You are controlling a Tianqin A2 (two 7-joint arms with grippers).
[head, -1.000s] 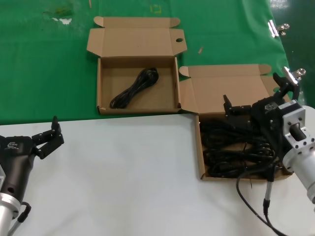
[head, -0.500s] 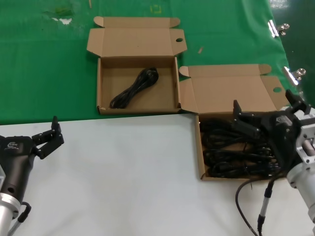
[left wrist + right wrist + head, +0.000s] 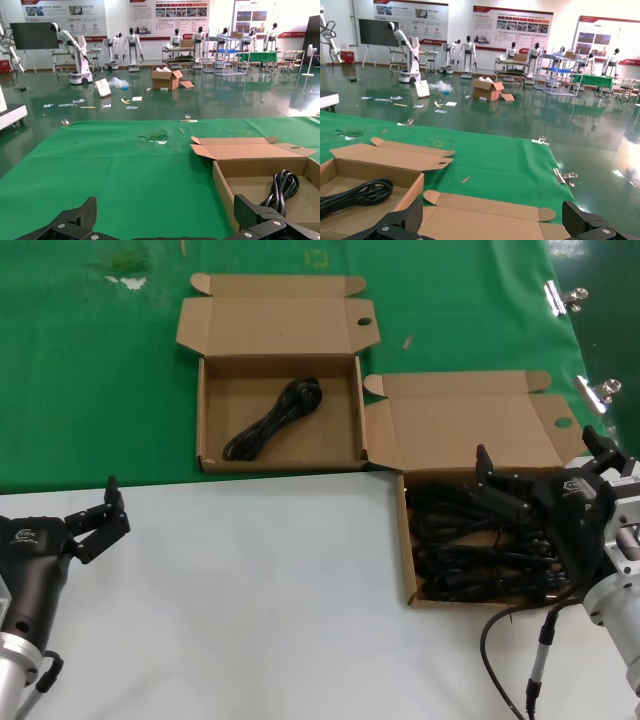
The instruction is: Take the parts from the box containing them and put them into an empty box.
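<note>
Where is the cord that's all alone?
In the head view, the lone cord lies slantwise in the far box on the green cloth, left of the full box.

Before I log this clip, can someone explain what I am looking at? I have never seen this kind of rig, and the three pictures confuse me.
This is a two-armed robot. The head view looks down from its head; the other two come from cameras on its wrists, so they show box edges and the hall beyond. On the table lie two open cardboard boxes. The far box holds one tied black power cord. The near box holds a pile of cords. The right gripper hovers open over that pile, holding nothing. The left gripper waits open at the table's left, also holding nothing.
</note>
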